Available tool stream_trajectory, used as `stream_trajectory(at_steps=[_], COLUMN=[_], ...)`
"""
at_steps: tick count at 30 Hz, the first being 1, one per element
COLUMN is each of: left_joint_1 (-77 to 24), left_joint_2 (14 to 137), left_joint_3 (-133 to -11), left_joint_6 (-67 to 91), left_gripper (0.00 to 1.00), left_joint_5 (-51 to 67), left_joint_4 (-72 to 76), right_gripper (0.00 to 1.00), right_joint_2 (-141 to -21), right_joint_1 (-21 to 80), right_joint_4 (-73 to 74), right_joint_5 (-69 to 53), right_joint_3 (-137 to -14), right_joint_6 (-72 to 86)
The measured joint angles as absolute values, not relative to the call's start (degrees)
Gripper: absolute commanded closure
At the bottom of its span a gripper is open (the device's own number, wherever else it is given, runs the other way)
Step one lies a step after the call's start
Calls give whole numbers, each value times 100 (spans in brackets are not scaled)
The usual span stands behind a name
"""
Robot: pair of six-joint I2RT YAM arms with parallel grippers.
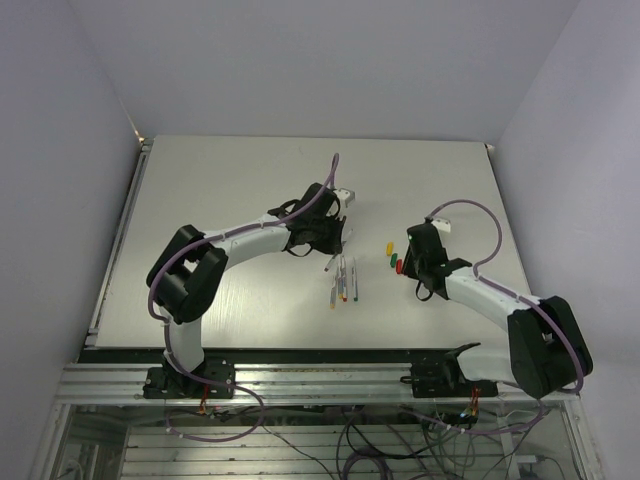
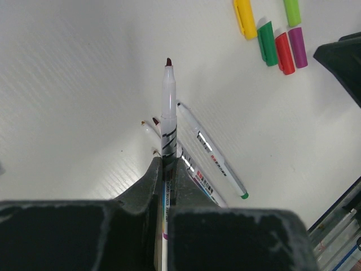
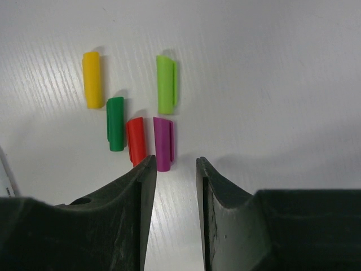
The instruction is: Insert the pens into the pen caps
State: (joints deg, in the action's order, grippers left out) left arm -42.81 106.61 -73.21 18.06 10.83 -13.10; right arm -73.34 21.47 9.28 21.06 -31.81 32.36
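My left gripper [image 2: 167,161] [image 1: 335,245] is shut on a slim white pen [image 2: 168,107], whose bare dark tip sticks out ahead of the fingers, above the table. Under it lie other pens [image 1: 343,285], one with a green end [image 2: 211,155]. The pen caps lie in a cluster: yellow [image 3: 91,79], light green [image 3: 166,84], dark green [image 3: 115,124], red [image 3: 136,141] and magenta [image 3: 163,144]. My right gripper [image 3: 174,164] [image 1: 410,268] hovers just short of the magenta cap, open, with only bare table between its fingers.
The white table [image 1: 240,190] ends at a metal rail [image 1: 300,355] on the near side. Grey walls close in on the left, the back and the right. The right arm's dark body [image 2: 344,56] shows at the edge of the left wrist view, beside the caps.
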Motion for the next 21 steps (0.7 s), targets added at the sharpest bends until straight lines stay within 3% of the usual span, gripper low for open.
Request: stream_trajectory(at_steps=[21], left_joint_1=[-4246], left_joint_2=[10663], left_joint_3=[-7303], left_joint_6=[1811], left_gripper=[93], left_joint_5=[1238], left_joint_4=[-1251], right_gripper=[68], right_joint_2=[-7992], right_joint_1=[2147], right_joint_4=[650], right_joint_5=[2143], right_joint_3=[-3472], right_joint_6=[3210])
